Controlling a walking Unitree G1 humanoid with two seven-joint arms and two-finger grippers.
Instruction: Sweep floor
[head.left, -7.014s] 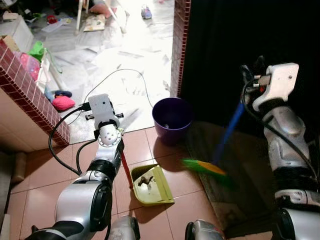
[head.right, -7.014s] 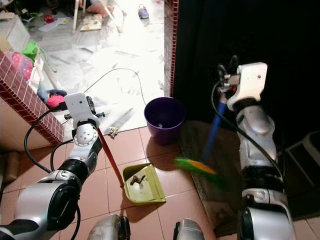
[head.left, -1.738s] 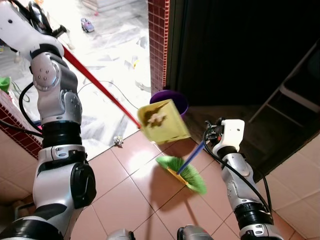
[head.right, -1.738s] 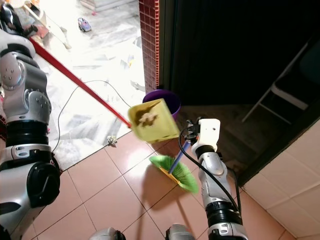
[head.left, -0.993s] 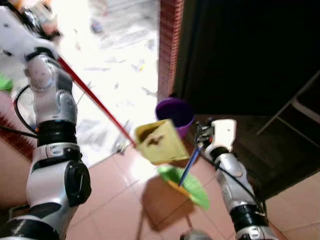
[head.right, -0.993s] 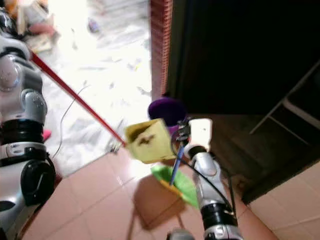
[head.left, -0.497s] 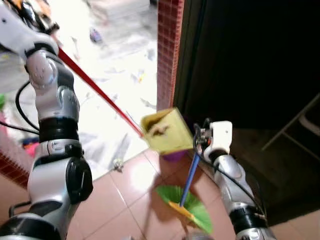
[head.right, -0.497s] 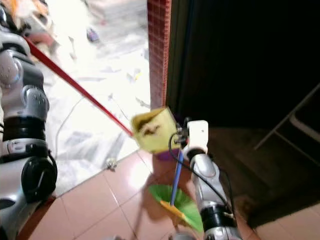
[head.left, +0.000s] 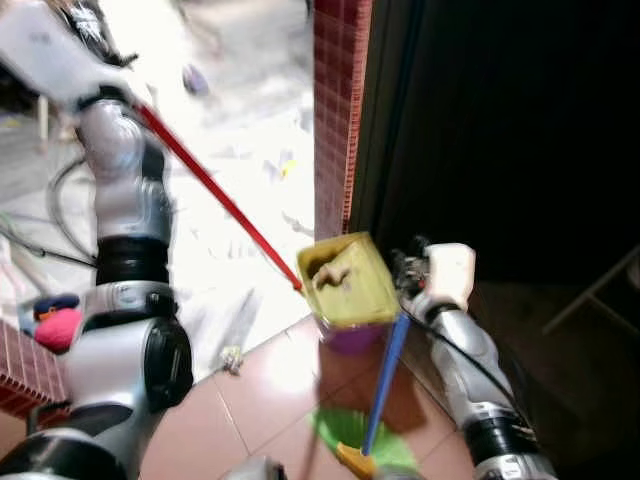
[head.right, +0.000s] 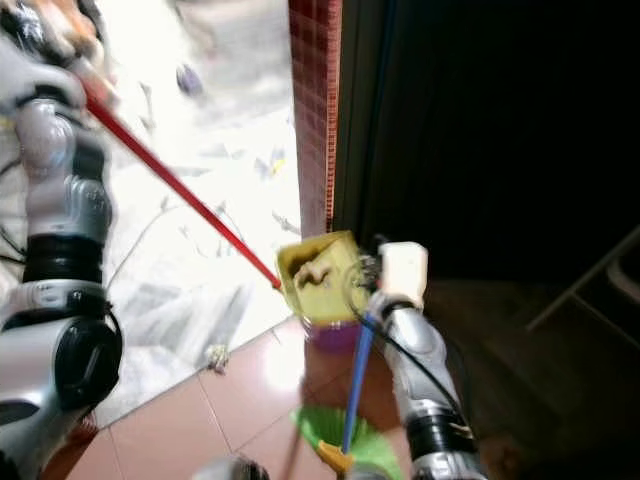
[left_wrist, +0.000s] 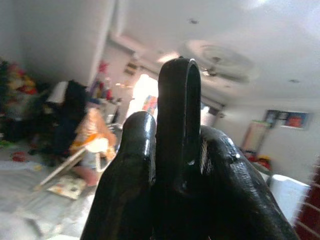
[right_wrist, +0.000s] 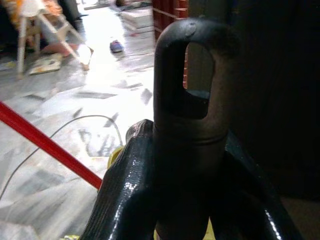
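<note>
The left gripper (left_wrist: 175, 165) was clenched round the red handle (head.left: 215, 195) up high. Down from it, the yellow dustpan (head.left: 345, 280) hung tipped with some debris (head.left: 332, 273) inside, right over the purple bin (head.left: 350, 335), so the collecting looked only partly done and the dumping was what was next. The right gripper (right_wrist: 187, 165), just beside the pan, was clamped on the broom's top end, with the blue stick (head.left: 385, 380) running down to the green bristles (head.left: 360, 455) by the tiled floor (head.left: 255, 400).

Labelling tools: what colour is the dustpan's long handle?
Red; the dustpan handle shows best in the left eye view.
</note>
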